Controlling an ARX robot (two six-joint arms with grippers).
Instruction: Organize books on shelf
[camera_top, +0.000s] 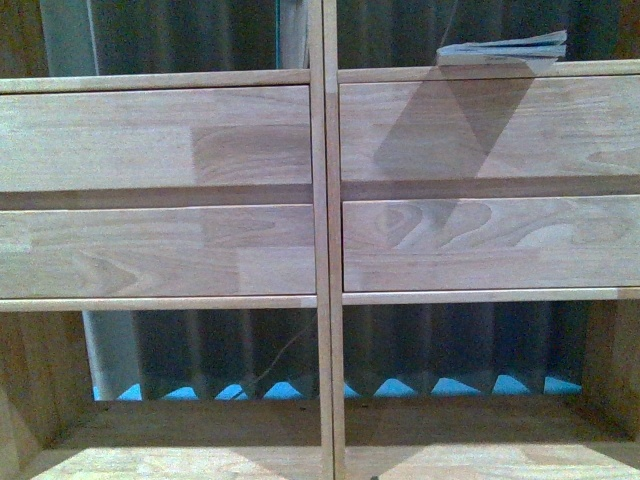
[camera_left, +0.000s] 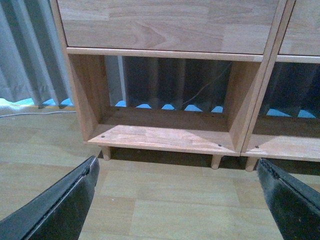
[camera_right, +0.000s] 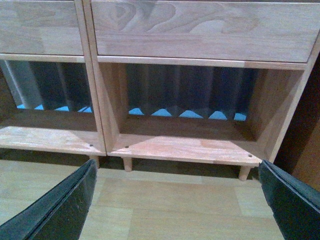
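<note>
The light-wood shelf fills the front view, with four plain drawer fronts and open compartments above and below. A thin pale book lies flat on the ledge above the upper right drawer. Another book stands upright at the right end of the upper left compartment. My left gripper is open above the wooden floor, facing the shelf's lower left compartment, nothing between its black fingers. My right gripper is open too, facing the shelf's lower right compartment, with nothing held. Neither arm shows in the front view.
Grey curtains hang behind the backless shelf, with blue floor patches under them. A thin cable dangles behind the lower left compartment. Short peg legs raise the unit off the pale wood floor. A darker wooden cabinet stands right of the shelf.
</note>
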